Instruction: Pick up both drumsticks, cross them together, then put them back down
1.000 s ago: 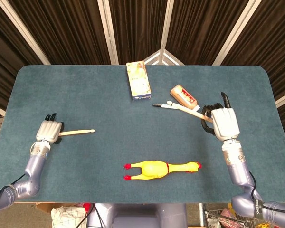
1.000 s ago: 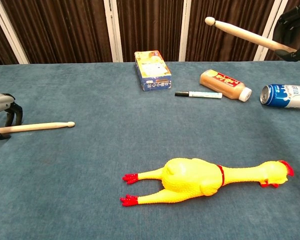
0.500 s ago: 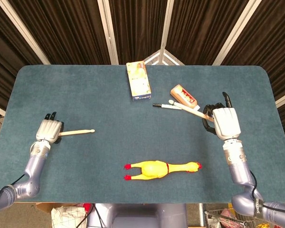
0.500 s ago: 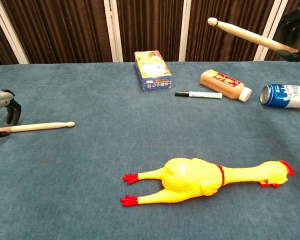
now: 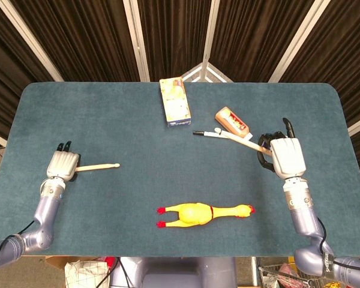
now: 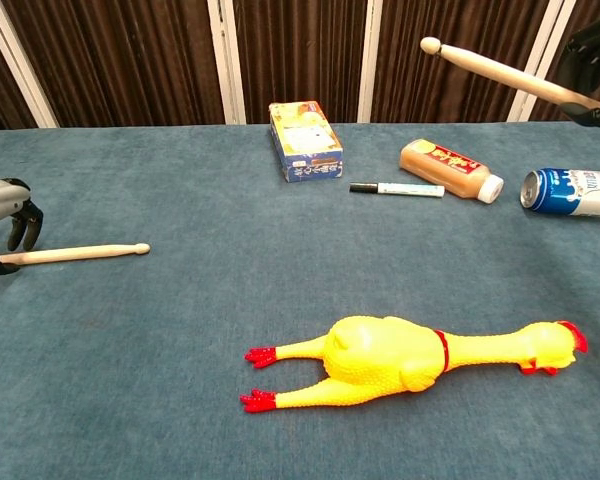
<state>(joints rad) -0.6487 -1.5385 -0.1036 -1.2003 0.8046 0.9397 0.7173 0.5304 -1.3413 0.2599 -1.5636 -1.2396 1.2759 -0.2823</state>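
One wooden drumstick (image 5: 99,167) (image 6: 75,254) lies flat on the blue table (image 5: 138,192) at the left, tip pointing right. My left hand (image 5: 63,164) (image 6: 2,215) hangs over its butt end, fingers curved down on either side of the stick without closing on it. The other drumstick (image 5: 234,138) (image 6: 500,72) is in the air at the right, tip pointing left and up. My right hand (image 5: 286,157) (image 6: 592,55) grips its butt end well above the table.
A yellow rubber chicken (image 5: 201,213) (image 6: 400,360) lies near the front middle. A carton (image 5: 174,102) (image 6: 305,140) sits at the back. A brown bottle (image 6: 450,168), a marker (image 6: 397,188) and a blue can (image 6: 570,192) lie under the raised stick.
The right hand and its drumstick have drifted slightly right. The left hand's fingers have lifted a little off the lying stick, which has not moved.
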